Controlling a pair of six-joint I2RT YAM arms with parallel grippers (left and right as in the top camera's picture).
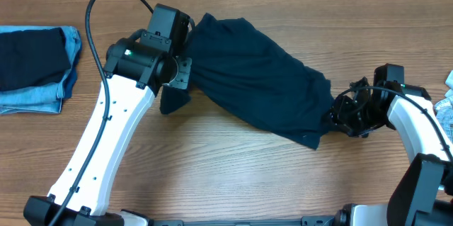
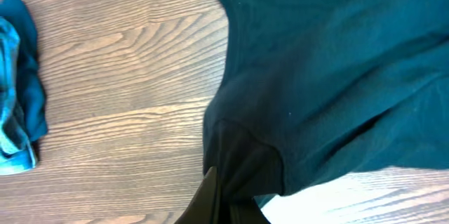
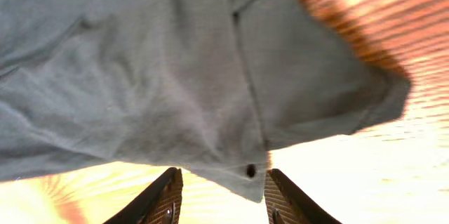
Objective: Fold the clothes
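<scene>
Evidently the soft, limp navy shirt (image 1: 255,77) suits edge grips: left tool (image 2: 223,206) pinches its edge, right tool (image 3: 223,185) stands spread.

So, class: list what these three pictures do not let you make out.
- Left gripper: left wrist view, navy shirt folds cover its fingertips.
- True shirt colour: right wrist view, glare washes it grey.
- Pale crinkled object: overhead, cut by right edge.
- Folded pile: overhead, left edge cuts it.
</scene>
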